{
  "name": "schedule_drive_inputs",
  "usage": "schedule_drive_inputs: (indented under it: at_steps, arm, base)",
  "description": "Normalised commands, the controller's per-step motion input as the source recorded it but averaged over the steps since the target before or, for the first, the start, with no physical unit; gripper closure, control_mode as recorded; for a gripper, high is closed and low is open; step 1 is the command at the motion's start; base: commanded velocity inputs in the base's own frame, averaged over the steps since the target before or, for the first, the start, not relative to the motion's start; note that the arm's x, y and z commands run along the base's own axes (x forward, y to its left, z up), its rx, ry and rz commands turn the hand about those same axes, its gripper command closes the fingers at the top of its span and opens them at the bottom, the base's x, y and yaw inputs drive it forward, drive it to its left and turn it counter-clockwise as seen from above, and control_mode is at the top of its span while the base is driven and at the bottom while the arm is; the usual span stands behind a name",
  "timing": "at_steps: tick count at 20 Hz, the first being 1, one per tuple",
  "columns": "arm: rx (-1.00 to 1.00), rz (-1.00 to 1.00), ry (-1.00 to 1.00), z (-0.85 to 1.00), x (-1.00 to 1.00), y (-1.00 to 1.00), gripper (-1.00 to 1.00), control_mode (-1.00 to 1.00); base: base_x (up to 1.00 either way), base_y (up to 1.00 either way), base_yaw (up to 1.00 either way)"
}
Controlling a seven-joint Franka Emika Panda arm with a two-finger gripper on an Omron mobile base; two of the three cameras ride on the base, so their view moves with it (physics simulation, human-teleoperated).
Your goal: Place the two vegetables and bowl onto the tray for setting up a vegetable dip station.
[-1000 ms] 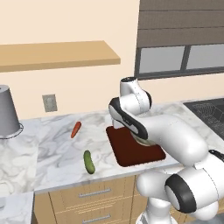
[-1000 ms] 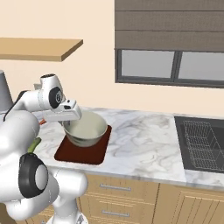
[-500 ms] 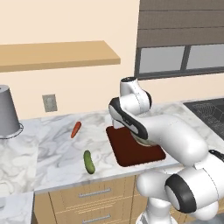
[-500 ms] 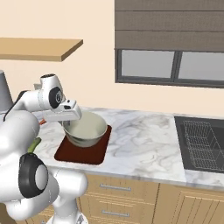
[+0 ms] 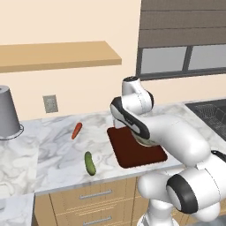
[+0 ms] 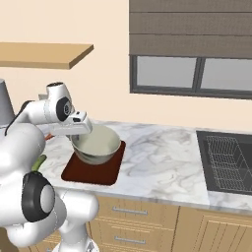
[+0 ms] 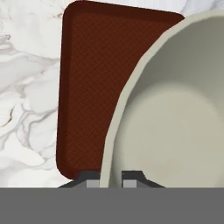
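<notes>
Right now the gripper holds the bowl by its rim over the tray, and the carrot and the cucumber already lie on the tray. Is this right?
Not quite. In the left base view the carrot and cucumber lie on the counter, left of the tray. The gripper does hold the bowl by its rim over the tray.

Tray [image 7: 87, 87]: dark reddish-brown, fine crosshatch. Bowl [image 6: 96, 147]: greyish-green outside, cream inside. Carrot [image 5: 77, 130]: orange-red. Cucumber [image 5: 90, 163]: dark green. Countertop [image 5: 48, 150]: white-grey marble.

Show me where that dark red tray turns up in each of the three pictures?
Left base view: tray at centre, partly behind the arm.
Right base view: lower left, under the bowl.
Hand view: upper left, beside the bowl.
Shared landmark: the marble counter around it.
</notes>
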Motion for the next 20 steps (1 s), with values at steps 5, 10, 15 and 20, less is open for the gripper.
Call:
schedule_drive_inputs:
  at_steps: [5, 10, 15, 20]
  arm:
    - [0.01, 0.01, 0.00, 0.07, 0.32, 0.05, 1.00, -1.00]
    - [-0.02, 0.03, 0.00, 0.00, 0.39, 0.15, 1.00, -1.00]
    - [-0.03, 0.04, 0.00, -0.05, 0.34, 0.15, 1.00, -1.00]
    - [-0.12, 0.00, 0.00, -0.08, 0.25, 0.14, 1.00, -1.00]
  base:
    - [0.00, 0.00, 0.00]
    - [0.00, 0.00, 0.00]
    - [0.00, 0.00, 0.00]
    - [0.00, 0.00, 0.00]
